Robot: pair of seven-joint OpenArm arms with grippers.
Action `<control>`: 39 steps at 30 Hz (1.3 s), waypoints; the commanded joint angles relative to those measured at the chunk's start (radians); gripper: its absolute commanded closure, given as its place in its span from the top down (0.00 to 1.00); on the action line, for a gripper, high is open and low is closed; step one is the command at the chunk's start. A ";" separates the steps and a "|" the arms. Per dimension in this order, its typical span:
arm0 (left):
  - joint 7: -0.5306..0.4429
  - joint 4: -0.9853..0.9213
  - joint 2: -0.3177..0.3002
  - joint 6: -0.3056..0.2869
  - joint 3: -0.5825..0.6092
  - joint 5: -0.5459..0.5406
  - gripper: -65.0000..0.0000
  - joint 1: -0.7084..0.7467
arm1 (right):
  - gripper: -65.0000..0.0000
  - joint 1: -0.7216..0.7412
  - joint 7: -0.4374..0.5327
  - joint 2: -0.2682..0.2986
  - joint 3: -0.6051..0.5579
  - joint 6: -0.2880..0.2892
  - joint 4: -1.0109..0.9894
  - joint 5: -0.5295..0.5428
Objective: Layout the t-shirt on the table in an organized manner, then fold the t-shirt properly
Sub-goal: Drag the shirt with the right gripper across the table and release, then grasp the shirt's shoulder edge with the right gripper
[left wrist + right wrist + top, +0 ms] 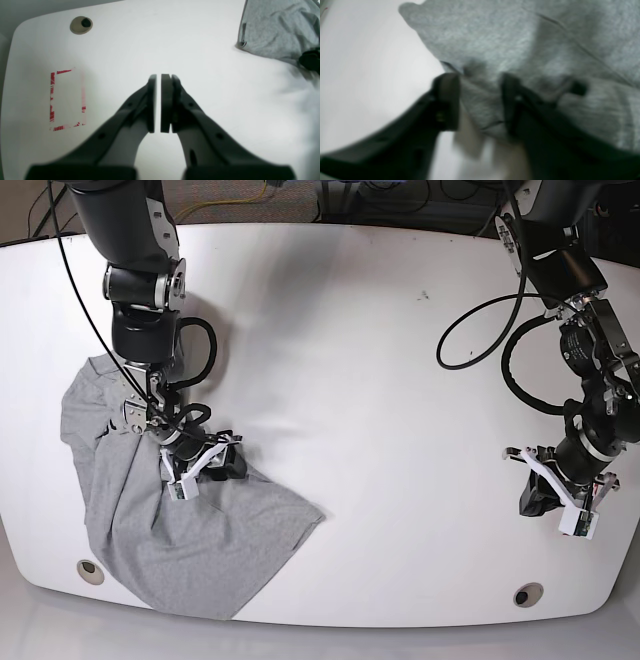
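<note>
One t-shirt [520, 45] between right gripper [480, 100] fingers, left gripper [158, 102] closed, empty, one table [195, 37]

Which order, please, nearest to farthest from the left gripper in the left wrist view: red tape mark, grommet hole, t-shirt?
From the left gripper:
1. Red tape mark, to its left on the table.
2. Grommet hole, upper left near the table's corner.
3. T-shirt, upper right; close to the grommet, hard to call.

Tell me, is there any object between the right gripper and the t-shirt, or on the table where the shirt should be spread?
Nothing visible does. The right gripper is already at the t-shirt, with a grey fold between its fingers. The bare table beside the shirt shows only small dark specks; the left gripper hangs apart at the far side.
</note>
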 commanded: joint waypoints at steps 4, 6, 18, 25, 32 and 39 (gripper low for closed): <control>-0.022 0.018 -0.012 0.002 -0.003 -0.015 0.02 -0.025 | 0.08 -0.023 -0.085 -0.014 -0.065 0.009 0.012 -0.011; -0.022 0.018 -0.012 0.002 -0.003 -0.015 0.02 -0.025 | 0.08 -0.045 -0.113 -0.020 -0.101 0.009 0.055 -0.010; -0.022 0.015 -0.035 0.002 -0.003 -0.015 0.02 -0.025 | 0.08 -0.352 -0.407 -0.168 -0.151 0.009 0.641 -0.019; -0.022 0.015 -0.036 0.002 -0.004 -0.015 0.02 -0.025 | 0.08 -0.500 -0.549 -0.247 -0.193 0.009 0.908 -0.019; -0.022 0.013 -0.036 0.002 -0.035 -0.015 0.02 -0.025 | 0.08 -0.611 -0.630 -0.287 -0.300 0.009 1.073 -0.019; -0.022 0.012 -0.036 0.002 -0.055 -0.015 0.02 -0.025 | 0.09 -0.692 -0.705 -0.315 -0.368 0.009 1.179 -0.017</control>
